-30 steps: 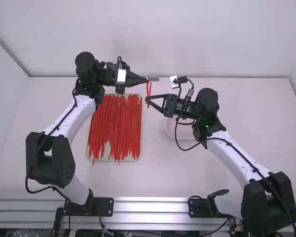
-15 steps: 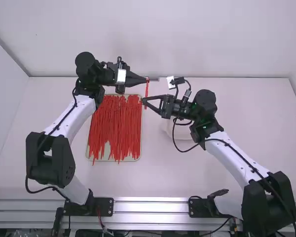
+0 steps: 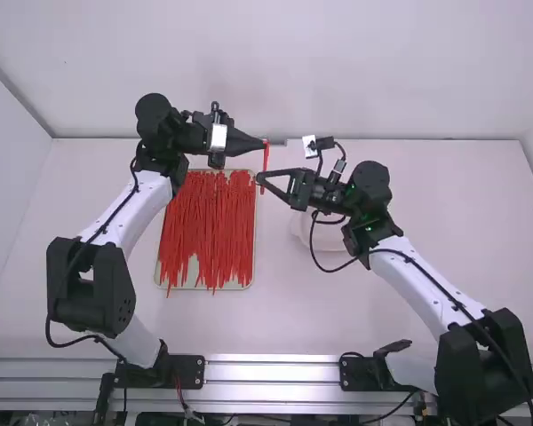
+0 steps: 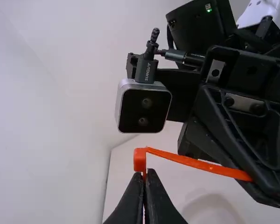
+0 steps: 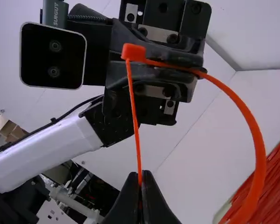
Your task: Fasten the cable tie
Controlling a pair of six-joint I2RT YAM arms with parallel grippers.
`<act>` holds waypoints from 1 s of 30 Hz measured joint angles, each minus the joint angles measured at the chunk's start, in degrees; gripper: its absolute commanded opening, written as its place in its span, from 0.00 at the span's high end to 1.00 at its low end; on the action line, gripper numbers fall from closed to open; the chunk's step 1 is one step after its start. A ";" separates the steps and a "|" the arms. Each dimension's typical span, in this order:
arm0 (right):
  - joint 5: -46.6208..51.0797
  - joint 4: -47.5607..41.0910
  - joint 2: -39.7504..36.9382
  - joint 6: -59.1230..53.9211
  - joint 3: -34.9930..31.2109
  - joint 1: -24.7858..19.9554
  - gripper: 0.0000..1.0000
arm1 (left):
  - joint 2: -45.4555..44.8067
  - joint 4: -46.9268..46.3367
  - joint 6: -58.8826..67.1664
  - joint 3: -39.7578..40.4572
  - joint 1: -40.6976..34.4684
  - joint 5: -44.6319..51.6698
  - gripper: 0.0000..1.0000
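Both jaws aloft, tight on cable tie (image 3: pixel 265 163)

claws (image 3: pixel 265 142) (image 3: pixel 260 182) 2 | held cable tie (image 3: pixel 266 161) 1 | tray (image 3: pixel 253 241) 1 | loose-tie heap (image 3: pixel 209 226) 1

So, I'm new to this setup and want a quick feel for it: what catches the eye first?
A red cable tie is held in mid-air between the left gripper and the right gripper, both shut on it, over the table's far side. Just below lies a tray heaped with more red ties.
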 measured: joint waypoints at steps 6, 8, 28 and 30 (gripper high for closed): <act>0.13 -0.70 0.00 0.74 0.00 0.00 1.00 | 0.00 0.24 0.00 -0.02 0.00 0.00 0.98; 0.15 -0.48 0.00 0.87 0.00 0.33 1.00 | 0.00 0.44 0.00 0.00 0.00 0.00 0.98; 0.17 -0.02 0.00 2.12 0.00 1.75 1.00 | 0.00 0.37 0.00 -0.02 0.00 0.00 0.98; 0.11 0.00 0.00 2.10 0.00 1.51 1.00 | 0.00 0.35 0.00 -0.02 0.00 0.02 0.98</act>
